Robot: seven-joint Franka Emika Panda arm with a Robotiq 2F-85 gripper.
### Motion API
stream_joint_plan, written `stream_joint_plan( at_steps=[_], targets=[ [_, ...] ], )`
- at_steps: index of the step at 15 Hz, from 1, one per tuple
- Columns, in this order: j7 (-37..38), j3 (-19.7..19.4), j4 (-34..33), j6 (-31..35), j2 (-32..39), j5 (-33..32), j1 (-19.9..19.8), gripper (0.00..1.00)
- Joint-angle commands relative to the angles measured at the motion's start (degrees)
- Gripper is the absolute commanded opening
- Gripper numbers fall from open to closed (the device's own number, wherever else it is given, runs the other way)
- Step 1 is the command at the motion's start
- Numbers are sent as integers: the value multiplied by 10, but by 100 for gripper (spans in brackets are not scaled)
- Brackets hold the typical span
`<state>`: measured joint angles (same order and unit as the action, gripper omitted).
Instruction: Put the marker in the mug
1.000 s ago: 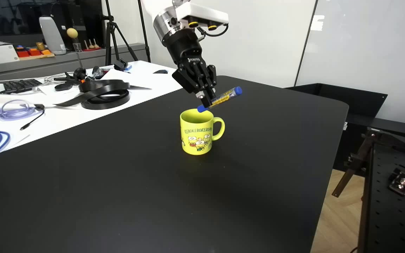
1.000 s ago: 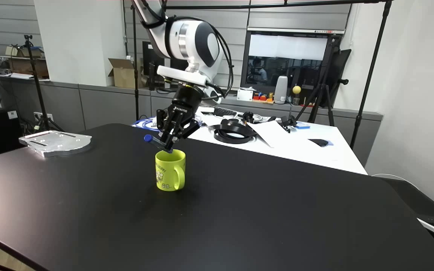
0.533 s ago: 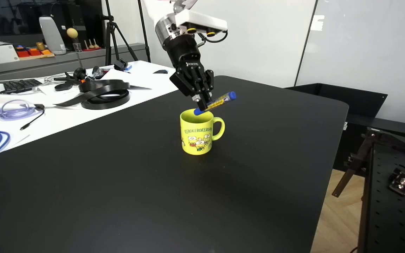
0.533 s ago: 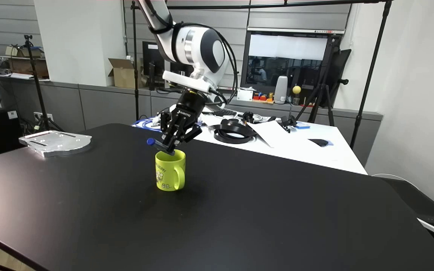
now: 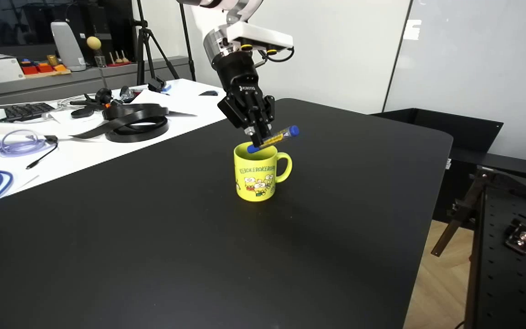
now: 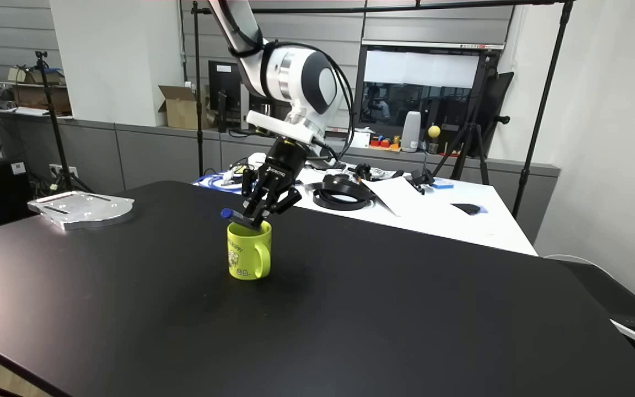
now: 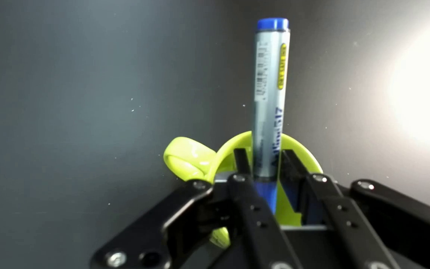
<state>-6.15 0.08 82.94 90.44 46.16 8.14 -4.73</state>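
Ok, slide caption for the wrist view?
Tool holding the marker, one blue end at the mouth of the yellow mug.

We use a black table (image 5: 153,256) as support: a yellow mug (image 5: 255,171) stands upright and, well apart, a silver plate (image 6: 85,208) lies at the edge.

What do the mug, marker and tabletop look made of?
Mug: probably glazed ceramic; glossy highlights on its handle.
Marker: smooth blue ends look plastic; silvery barrel could be plastic or metal.
Tabletop: black, satin, perhaps laminate or paint; soft glare, no visible grain.
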Motion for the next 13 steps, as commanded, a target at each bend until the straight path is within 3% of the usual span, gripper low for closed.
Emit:
stream_joint_plan(
  at_steps=[1,7,13],
  targets=[
    [11,2,-36,-13,17,12,-9,59],
    [18,2,-10,35,-11,22,-5,98],
    [-20,16,105,190,-144,-10,27,100]
  ],
)
